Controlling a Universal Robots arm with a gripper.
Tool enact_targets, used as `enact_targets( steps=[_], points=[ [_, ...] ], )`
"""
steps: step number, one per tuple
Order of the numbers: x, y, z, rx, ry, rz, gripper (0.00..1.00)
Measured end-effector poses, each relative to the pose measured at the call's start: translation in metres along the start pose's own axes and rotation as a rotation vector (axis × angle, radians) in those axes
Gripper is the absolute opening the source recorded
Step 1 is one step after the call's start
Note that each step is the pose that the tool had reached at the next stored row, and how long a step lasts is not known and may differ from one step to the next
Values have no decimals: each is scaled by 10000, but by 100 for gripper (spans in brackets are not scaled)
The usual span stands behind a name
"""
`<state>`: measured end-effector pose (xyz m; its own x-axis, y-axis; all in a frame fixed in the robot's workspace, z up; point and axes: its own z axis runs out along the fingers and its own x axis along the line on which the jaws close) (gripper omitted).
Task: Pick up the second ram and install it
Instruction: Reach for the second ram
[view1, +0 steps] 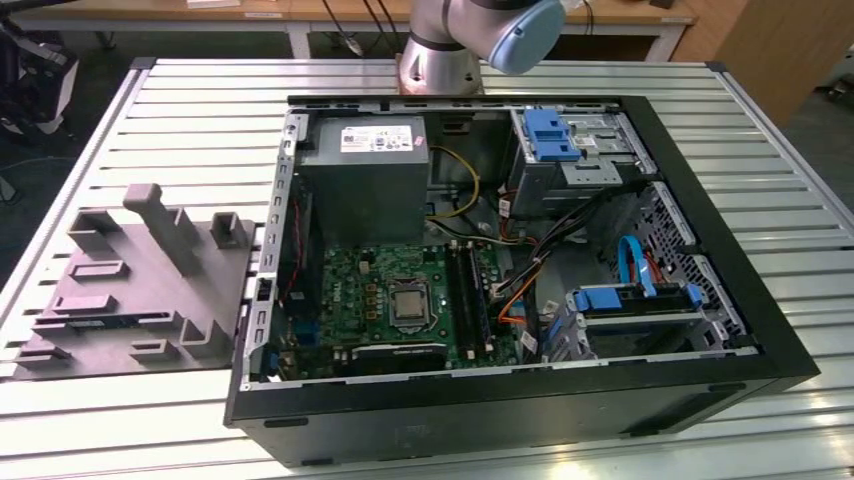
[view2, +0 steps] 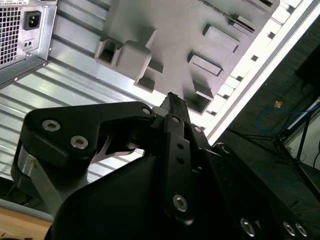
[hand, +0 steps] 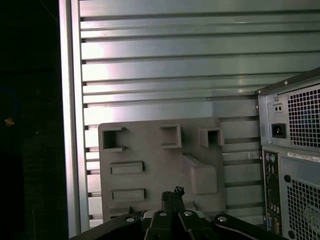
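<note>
In both wrist views my gripper (hand: 172, 193) (view2: 171, 101) is shut, its black fingertips pressed together with nothing visible between them. It hangs well above the grey plastic tray (hand: 150, 150) (view2: 165, 30), which lies on the slatted table beside the computer case. In the exterior view a thin blue-green strip (view1: 114, 322) lies in a groove at the tray's (view1: 80, 300) near end. It looks like the second ram, though I cannot tell for certain. The open case shows the green motherboard (view1: 374, 295), with dark ram slots (view1: 467, 285) beside the processor socket.
The black case (view1: 507, 400) stands open in the middle of the table, with a grey power-supply box (view1: 363, 180), blue drive brackets (view1: 550, 135) and loose cables inside. The arm's base (view1: 441, 65) stands behind the case. The case's rear panel (hand: 295, 150) is close to the tray.
</note>
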<state>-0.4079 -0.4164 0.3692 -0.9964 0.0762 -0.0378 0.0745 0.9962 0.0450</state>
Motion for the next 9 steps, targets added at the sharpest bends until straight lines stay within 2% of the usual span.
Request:
enact_targets(
  steps=[9],
  points=[
    [19, -168, 102, 1, 1, 1, 10]
  ],
)
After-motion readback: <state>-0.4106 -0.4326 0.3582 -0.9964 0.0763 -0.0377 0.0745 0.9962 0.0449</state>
